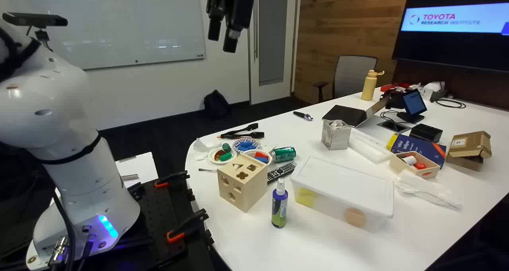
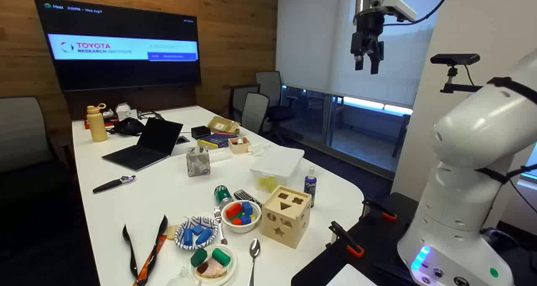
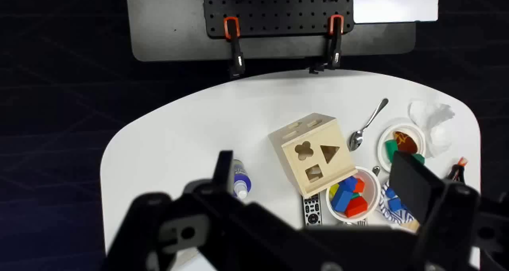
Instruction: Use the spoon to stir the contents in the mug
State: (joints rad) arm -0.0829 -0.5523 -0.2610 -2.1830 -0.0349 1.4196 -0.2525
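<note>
My gripper hangs high above the table, open and empty. It also shows in an exterior view and the wrist view, its fingers wide apart. A metal spoon lies on the white table beside the wooden box; it shows in the wrist view and at its tip in an exterior view. No mug shows in any view. A white bowl holding red, blue, yellow and green blocks stands against the box, also in an exterior view.
A wooden shape box stands near the spoon. Around it are a spray bottle, a remote, a green can, a patterned bowl, a plate with green blocks, black tongs and a lidded plastic box.
</note>
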